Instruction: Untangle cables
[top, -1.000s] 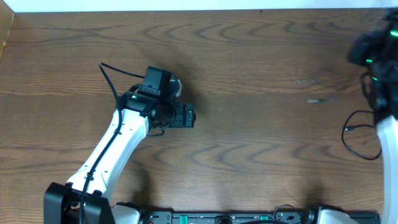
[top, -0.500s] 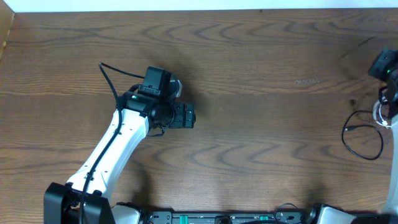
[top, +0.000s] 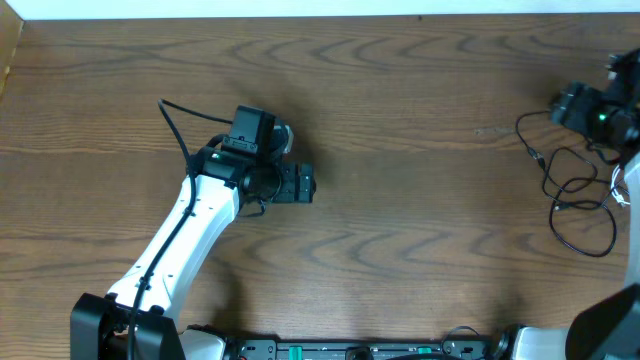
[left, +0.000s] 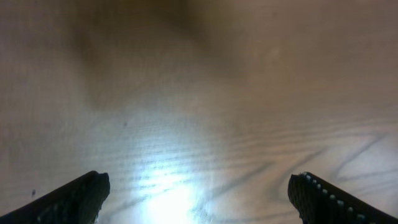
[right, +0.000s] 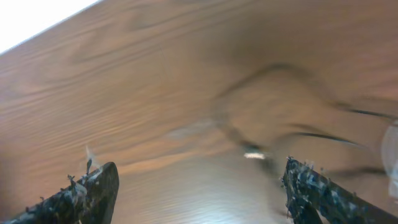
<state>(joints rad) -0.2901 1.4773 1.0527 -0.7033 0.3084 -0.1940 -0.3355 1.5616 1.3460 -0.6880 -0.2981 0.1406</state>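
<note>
1. The black cable (top: 583, 251) lies in loose loops by the right edge of the table (top: 400, 150). We judge it light and limp, best pinched on a free strand.
2. A white cable (top: 612, 190) seems to show just beside it.
3. Our right gripper (right: 199, 180) hovers above the loops, fingers wide apart and empty.
4. Our left gripper (left: 199, 186), toward the table's left, gapes empty too.
5. We read no writing anywhere.

Overhead top-down; wrist views close, tableward
</note>
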